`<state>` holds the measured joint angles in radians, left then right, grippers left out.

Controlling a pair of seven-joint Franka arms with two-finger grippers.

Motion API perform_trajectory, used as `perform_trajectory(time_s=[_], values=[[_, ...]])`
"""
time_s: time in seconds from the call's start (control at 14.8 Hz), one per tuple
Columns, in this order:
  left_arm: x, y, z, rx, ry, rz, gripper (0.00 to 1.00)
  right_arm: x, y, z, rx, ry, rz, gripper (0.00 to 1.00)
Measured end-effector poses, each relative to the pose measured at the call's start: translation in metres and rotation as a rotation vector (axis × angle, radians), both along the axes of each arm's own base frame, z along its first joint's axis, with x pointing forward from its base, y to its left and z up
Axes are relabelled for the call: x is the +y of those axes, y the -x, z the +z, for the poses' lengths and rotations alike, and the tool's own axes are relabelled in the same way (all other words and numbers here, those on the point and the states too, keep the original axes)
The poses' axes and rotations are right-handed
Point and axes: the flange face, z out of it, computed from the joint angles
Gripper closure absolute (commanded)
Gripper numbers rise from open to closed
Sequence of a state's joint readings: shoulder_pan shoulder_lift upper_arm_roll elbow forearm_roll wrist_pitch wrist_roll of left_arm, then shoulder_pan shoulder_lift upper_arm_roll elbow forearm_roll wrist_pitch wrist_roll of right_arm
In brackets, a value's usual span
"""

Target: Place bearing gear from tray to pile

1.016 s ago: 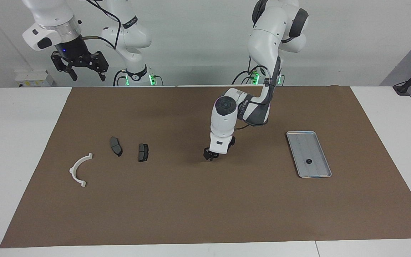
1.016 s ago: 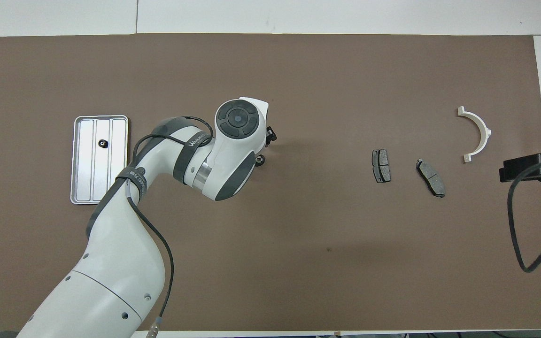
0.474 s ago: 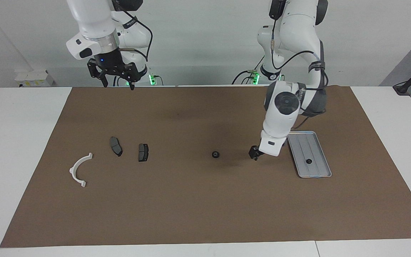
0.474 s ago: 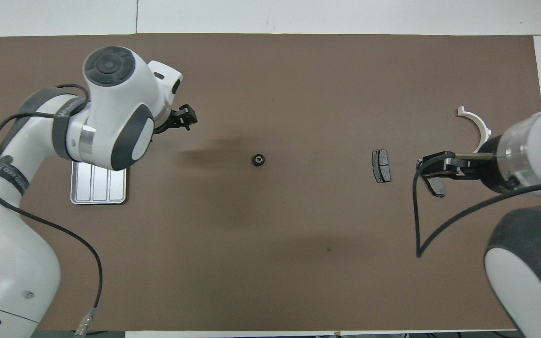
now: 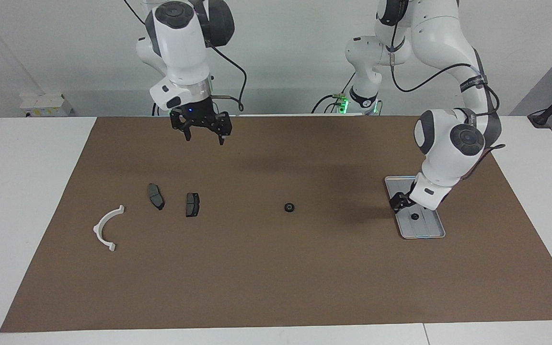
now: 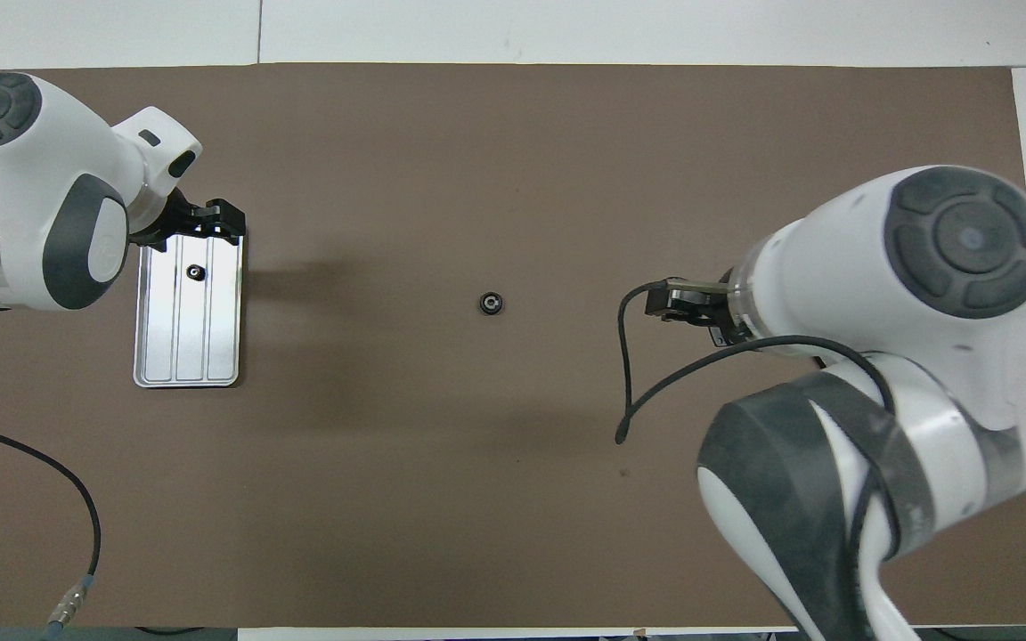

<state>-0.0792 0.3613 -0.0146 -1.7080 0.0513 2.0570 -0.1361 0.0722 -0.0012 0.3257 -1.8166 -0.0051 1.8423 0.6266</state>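
Facing view: left gripper (image 5: 402, 201) hangs open and empty over the tray (image 5: 429, 232) at right, lining up on the bearing gear (image 5: 415, 216) there; next, descend and pinch; right gripper (image 5: 202, 128) open, upper left

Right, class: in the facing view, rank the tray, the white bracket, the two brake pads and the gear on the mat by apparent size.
1. Tray
2. White bracket
3. The two brake pads look about alike, so they tie
4. Gear on the mat
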Motion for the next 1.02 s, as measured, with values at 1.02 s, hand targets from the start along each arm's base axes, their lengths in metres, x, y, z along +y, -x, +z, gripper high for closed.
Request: perform_trajectory(time_s=[1.02], values=[[0.044,0.029,-0.082,-0.046,0.011,-0.071,0.38,0.182,-0.039,-0.197,0.012,0.032,-0.031,0.00]])
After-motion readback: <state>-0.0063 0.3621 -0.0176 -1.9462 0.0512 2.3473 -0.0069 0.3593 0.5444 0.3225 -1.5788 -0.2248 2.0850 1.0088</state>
